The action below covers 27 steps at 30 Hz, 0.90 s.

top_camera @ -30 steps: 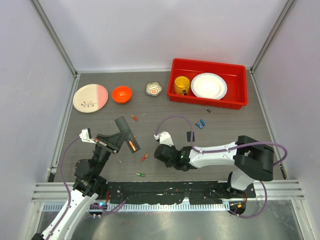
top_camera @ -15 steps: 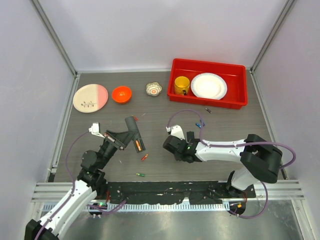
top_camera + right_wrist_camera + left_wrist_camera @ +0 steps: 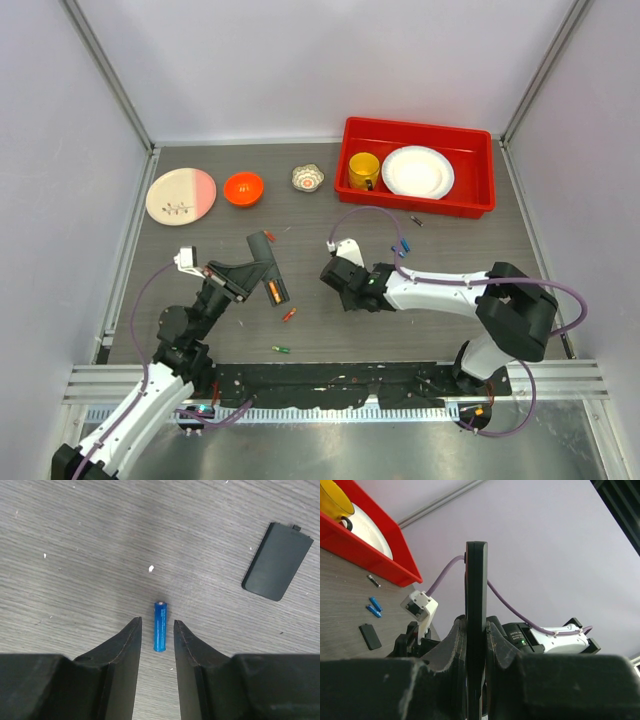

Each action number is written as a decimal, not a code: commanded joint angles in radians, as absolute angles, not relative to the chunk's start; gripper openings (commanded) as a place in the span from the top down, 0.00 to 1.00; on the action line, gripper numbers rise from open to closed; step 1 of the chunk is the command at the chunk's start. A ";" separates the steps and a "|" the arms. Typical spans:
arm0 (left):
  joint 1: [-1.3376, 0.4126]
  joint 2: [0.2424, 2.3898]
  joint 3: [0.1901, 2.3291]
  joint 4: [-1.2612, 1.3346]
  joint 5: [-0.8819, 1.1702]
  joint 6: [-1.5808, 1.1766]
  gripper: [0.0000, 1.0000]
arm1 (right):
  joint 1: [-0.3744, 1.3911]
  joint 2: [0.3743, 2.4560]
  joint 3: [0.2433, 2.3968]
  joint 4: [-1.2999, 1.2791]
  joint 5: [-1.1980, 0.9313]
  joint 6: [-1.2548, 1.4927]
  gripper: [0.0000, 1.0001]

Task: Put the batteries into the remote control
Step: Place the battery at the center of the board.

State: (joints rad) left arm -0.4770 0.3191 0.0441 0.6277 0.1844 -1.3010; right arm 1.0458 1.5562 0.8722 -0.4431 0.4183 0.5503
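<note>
My left pincer (image 3: 475,630) grips the remote control (image 3: 476,580) edge-on, mid-frame; my right pincer (image 3: 156,624) gapes around a blue battery (image 3: 159,626) lying on the tabletop (image 3: 75,555).

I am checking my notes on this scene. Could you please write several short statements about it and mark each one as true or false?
1. The left gripper is shut on the slim black rectangular remote control. True.
2. The yellow mug stands outside the red plastic tray. False: it stands inside it, beside the white plate.
3. A small blue cylindrical battery lies on the grey table between the fingers of the open right gripper. True.
4. The right gripper holds the small flat black cover. False: the cover lies on the table, apart from the fingers.
5. The remote control's battery compartment is empty. False: an orange battery shows in it.
</note>
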 commanded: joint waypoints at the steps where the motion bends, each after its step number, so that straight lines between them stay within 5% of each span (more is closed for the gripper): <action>1: -0.474 0.290 0.015 0.638 0.196 -1.296 1.00 | 1.025 1.569 0.928 -0.460 0.407 0.511 0.62; 14: -0.474 0.273 0.006 0.629 0.198 -1.304 1.00 | 0.976 1.631 0.942 -0.462 0.305 0.471 0.66; 16: -0.474 0.273 0.006 0.630 0.198 -1.304 1.00 | 0.976 1.641 0.939 -0.462 0.298 0.471 0.69; 21: -0.474 0.278 0.006 0.637 0.199 -1.304 1.00 | 0.974 1.658 0.934 -0.468 0.304 0.509 0.99; 27: -0.474 0.276 0.006 0.637 0.195 -1.307 1.00 | 0.931 1.563 0.865 -0.382 0.334 0.817 0.99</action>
State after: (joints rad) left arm -0.4770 0.2836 0.0441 0.6086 0.1848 -1.3018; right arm 0.9588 1.6360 0.9176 -0.4465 0.3126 0.5770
